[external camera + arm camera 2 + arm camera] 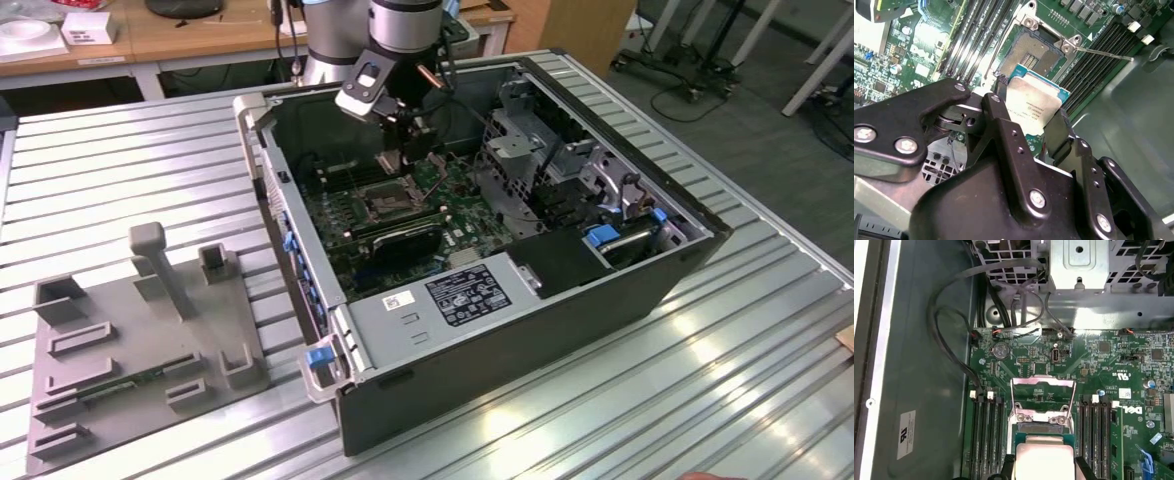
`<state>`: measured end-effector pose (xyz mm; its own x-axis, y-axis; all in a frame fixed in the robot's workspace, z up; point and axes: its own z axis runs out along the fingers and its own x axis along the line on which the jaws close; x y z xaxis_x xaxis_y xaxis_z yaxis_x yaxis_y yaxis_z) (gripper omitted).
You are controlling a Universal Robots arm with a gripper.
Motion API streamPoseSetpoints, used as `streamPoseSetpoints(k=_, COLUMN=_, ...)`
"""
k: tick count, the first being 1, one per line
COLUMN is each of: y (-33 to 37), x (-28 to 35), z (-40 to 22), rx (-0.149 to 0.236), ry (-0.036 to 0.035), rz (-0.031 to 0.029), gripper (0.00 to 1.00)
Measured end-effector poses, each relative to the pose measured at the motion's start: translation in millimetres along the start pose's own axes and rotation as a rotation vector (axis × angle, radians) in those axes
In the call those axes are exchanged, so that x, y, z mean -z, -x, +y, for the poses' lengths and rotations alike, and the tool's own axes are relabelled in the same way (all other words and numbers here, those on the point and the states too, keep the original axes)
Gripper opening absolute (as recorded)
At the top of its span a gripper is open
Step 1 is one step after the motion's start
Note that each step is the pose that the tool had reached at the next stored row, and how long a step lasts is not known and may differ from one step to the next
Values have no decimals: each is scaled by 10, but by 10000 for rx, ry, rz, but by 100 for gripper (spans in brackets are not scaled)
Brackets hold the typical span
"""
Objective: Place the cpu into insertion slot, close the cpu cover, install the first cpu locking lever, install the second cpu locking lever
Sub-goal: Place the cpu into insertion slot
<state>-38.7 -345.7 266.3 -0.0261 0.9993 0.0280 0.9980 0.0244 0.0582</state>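
Second wrist view: the tool (1030, 107) is closed on the cpu (1036, 100) and grips it by two sides. The cpu hangs over the bare slot (1038, 50) in the green board (929, 37). In the first wrist view the cover (1043, 382) is flipped open.

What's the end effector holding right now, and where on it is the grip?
The end effector holds the cpu, pinched by two opposite edges, not yet in the insertion slot.
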Motion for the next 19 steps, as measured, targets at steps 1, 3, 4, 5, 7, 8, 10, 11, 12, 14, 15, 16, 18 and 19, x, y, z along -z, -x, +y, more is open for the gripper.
streamPoseSetpoints(k=1, y=0, x=0, z=0, rx=1, ry=-1, rz=-1, gripper=54)
streamPoseSetpoints(k=3, y=0, x=0, z=-2, rx=0, ry=-1, rz=-1, gripper=54)
streamPoseSetpoints(k=4, y=0, x=-5, z=-3, rx=-1, ry=2, rz=3, gripper=54)
streamPoseSetpoints(k=5, y=0, x=-15, z=-6, rx=-2, ry=2, rz=4, gripper=54)
streamPoseSetpoints(k=7, y=1, x=-47, z=-15, rx=-2, ry=1, rz=1, gripper=54)
streamPoseSetpoints(k=8, y=1, x=-65, z=-19, rx=-4, ry=1, rz=2, gripper=54)
streamPoseSetpoints(k=10, y=2, x=-101, z=-22, rx=-4, ry=1, rz=2, gripper=54)
streamPoseSetpoints(k=11, y=3, x=-120, z=-24, rx=-6, ry=0, rz=1, gripper=54)
streamPoseSetpoints(k=12, y=3, x=-138, z=-25, rx=-8, ry=0, rz=1, gripper=54)
streamPoseSetpoints(k=14, y=4, x=-174, z=-28, rx=-13, ry=0, rz=0, gripper=54)
streamPoseSetpoints(k=15, y=5, x=-192, z=-29, rx=-14, ry=0, rz=1, gripper=54)
streamPoseSetpoints(k=16, y=5, x=-210, z=-30, rx=-16, ry=0, rz=2, gripper=54)
streamPoseSetpoints(k=18, y=6, x=-247, z=-32, rx=-19, ry=0, rz=2, gripper=54)
streamPoseSetpoints(k=19, y=7, x=-265, z=-33, rx=-21, ry=0, rz=1, gripper=54)
